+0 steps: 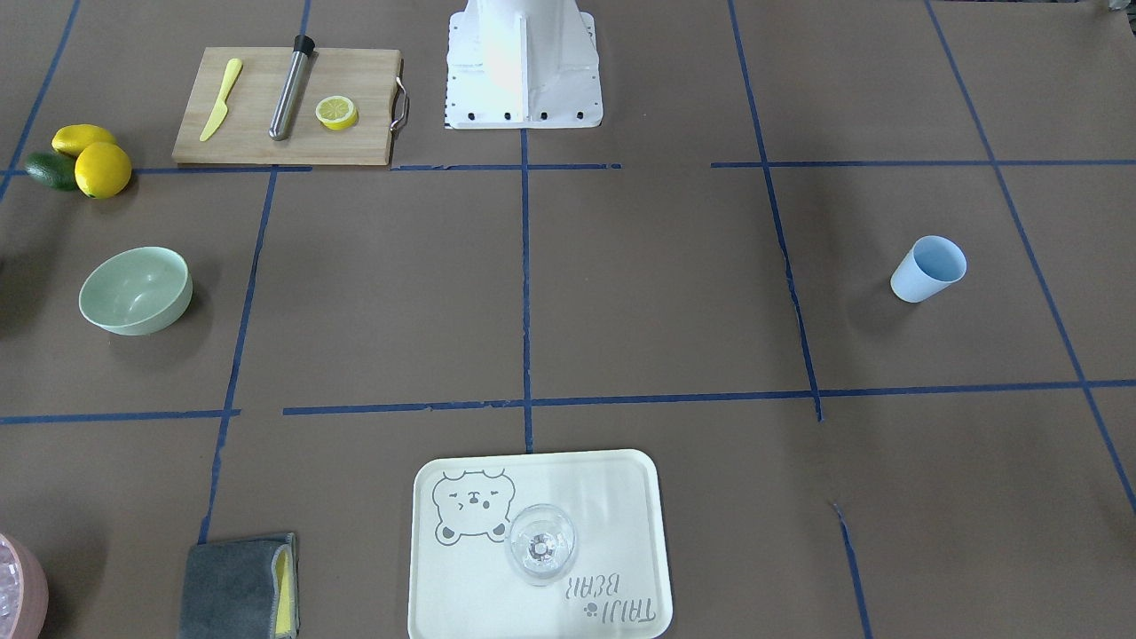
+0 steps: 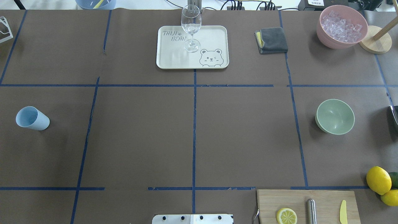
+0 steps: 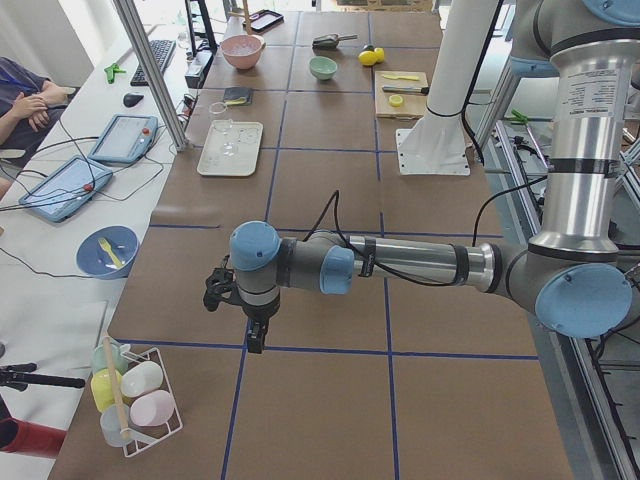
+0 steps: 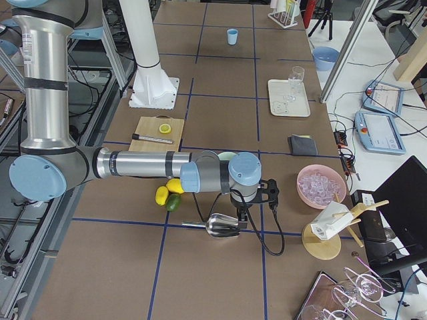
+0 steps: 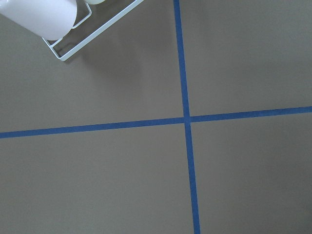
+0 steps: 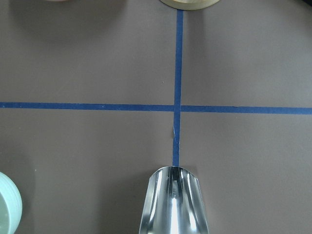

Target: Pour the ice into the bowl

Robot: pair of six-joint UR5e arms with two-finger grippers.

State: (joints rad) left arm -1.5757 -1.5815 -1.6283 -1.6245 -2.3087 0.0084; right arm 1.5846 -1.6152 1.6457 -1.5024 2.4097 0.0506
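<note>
Across the brown table (image 2: 242, 130) blue tape lines are marking big squares. Over its right end the right arm (image 4: 140, 163) is reaching out, and the right gripper (image 4: 241, 217) is hanging well above a metal scoop (image 6: 173, 202). Its fingers are not grasping the scoop, but I cannot tell whether they are clenched or released.

Over the opposite end the left arm (image 3: 420, 262) is stretching out, with the left gripper (image 3: 256, 343) pointing down near a white wire rack (image 5: 61, 58). Its state I cannot tell either.

A wooden cutting board (image 1: 253, 133) is lying beside the robot base, carrying a lemon slice (image 1: 337, 113). A cream tray (image 2: 214, 37) at the far edge is holding a wine glass (image 2: 191, 23).

The pink container (image 2: 329, 42) is standing in the far right corner, with a grey cloth (image 2: 273, 39) near it on the tray's side. The bowl (image 2: 335, 116) is standing closer to the robot, well apart from the container, and one tape line is crossing between them. The scoop is lying near the bowl, on its outer side.

Some lemons (image 2: 378, 179) are resting by the board, and a blue cup (image 2: 32, 118) is standing far off on the left. The ice (image 2: 342, 25) is sitting inside the pink container (a full heap of clear cubes).
</note>
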